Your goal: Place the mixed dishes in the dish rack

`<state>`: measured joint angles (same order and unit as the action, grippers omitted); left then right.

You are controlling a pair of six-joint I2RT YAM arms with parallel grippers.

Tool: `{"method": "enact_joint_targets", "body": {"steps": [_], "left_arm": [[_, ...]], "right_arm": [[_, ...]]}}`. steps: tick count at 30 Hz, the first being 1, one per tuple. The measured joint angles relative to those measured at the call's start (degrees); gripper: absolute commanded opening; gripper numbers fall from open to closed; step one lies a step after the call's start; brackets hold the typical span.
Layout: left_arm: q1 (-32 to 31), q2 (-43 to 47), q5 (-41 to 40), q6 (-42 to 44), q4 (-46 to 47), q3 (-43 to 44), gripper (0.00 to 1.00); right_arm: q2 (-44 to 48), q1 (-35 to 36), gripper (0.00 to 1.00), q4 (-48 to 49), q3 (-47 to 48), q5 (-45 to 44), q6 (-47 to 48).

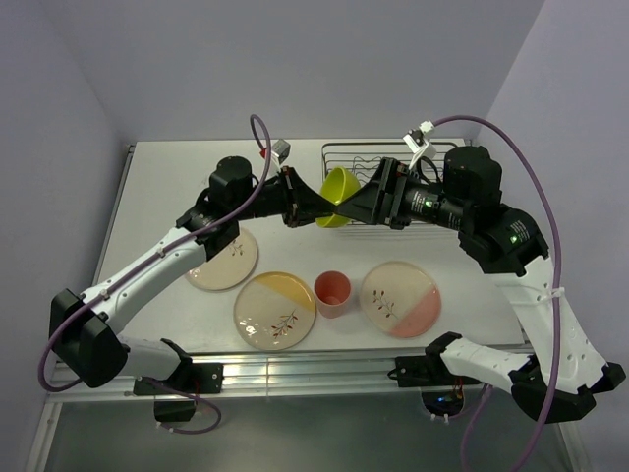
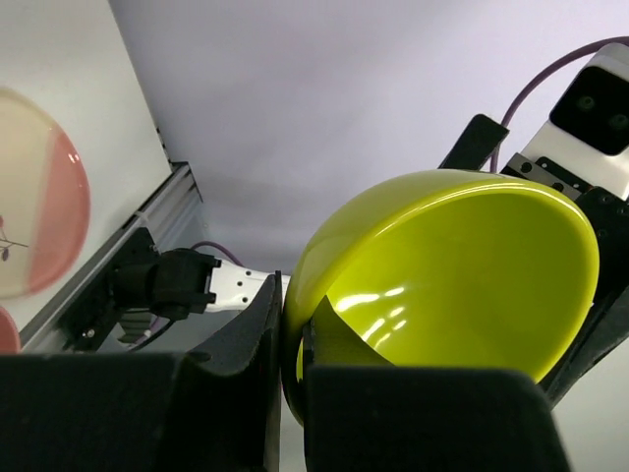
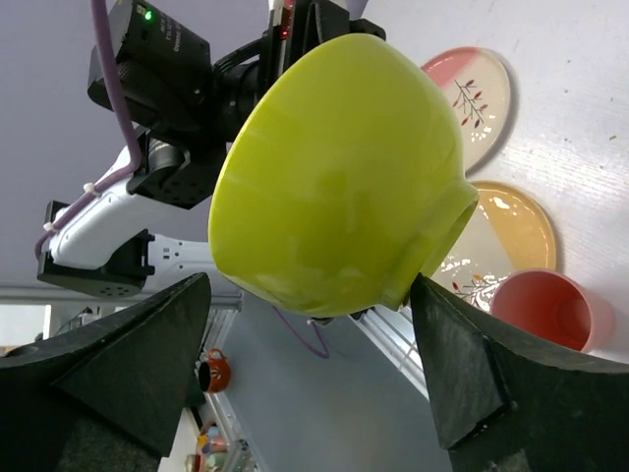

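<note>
My left gripper [image 1: 316, 205] is shut on the rim of the lime-green bowl [image 1: 339, 195], holding it tilted in the air in front of the dish rack [image 1: 393, 157]. In the left wrist view the fingers pinch the bowl [image 2: 452, 265] wall, one inside and one outside. My right gripper [image 3: 310, 285] is open, its fingers straddling the bowl [image 3: 334, 167] from below; a gap shows on its left side. Three cream plates [image 1: 224, 261] [image 1: 275, 310] [image 1: 400, 298] and the pink cup [image 1: 333, 292] rest on the table.
The grey wire rack stands at the back right, partly hidden by my right arm. The plates and cup lie in a row near the table's front edge [image 1: 295, 354]. The two arms meet nose to nose above the table's middle.
</note>
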<state>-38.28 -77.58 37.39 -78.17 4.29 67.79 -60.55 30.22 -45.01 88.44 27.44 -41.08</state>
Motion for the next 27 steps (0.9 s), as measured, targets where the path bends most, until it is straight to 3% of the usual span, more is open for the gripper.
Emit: {"method": "enact_joint_targets", "body": {"steps": [11, 27], "left_arm": [[-1.09, 0.48, -4.98, 5.16, -9.66, 2.75, 0.0], [-3.34, 0.79, -13.92, 11.8, -20.41, 8.7, 0.0]], "right_arm": [[-0.02, 0.0, 0.73, -1.92, -0.04, -4.04, -0.37], [-1.05, 0.0, 0.85, -1.73, -0.07, -4.92, -0.57]]}}
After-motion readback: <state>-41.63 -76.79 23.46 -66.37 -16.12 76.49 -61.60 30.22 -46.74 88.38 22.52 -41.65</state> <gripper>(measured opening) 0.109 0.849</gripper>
